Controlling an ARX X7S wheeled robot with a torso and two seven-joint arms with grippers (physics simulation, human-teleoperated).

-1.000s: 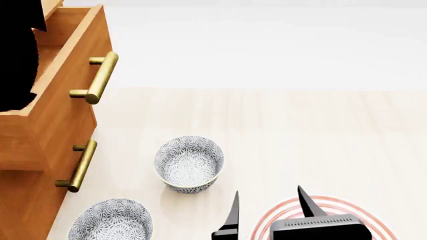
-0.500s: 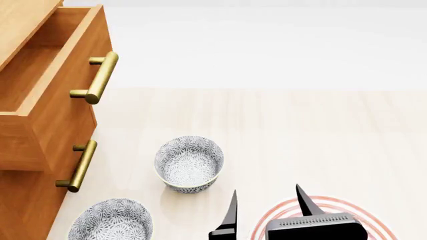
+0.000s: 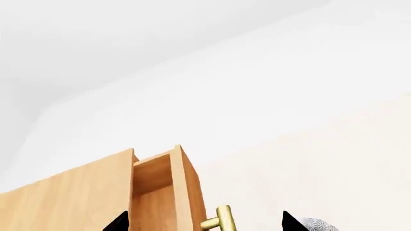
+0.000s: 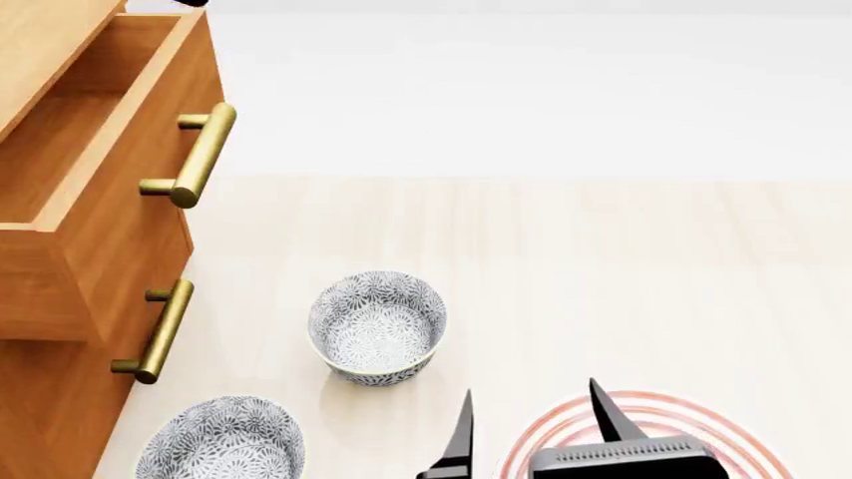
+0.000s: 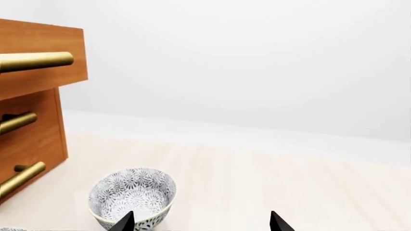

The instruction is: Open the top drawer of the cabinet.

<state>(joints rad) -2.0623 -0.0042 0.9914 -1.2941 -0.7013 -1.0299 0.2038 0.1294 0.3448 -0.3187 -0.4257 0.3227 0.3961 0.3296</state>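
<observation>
The orange-brown cabinet (image 4: 54, 399) stands at the left of the head view. Its top drawer (image 4: 127, 190) is pulled out, showing its bare wooden inside, and the brass bar handle (image 4: 200, 155) is free. In the left wrist view, the left gripper (image 3: 205, 225) is open, with the drawer front (image 3: 189, 187) and handle (image 3: 222, 217) showing beyond its spread fingertips. How far it is from them I cannot tell. The right gripper (image 4: 530, 424) is open low in the head view, holding nothing. In the right wrist view the gripper (image 5: 202, 224) points past the cabinet at the floor and a bowl.
Two patterned bowls sit on the pale floor by the cabinet, one (image 4: 377, 324) ahead of the right gripper and one (image 4: 219, 439) closer to the lower drawers. A pink-ringed plate (image 4: 752, 444) lies under the right gripper. The second drawer's handle (image 4: 160, 329) sticks out.
The black left arm that covered the drawer's left side has moved off it, with only its tip showing at the top edge of the head view. The right gripper has slipped slightly lower in the picture. The drawer stays open.
</observation>
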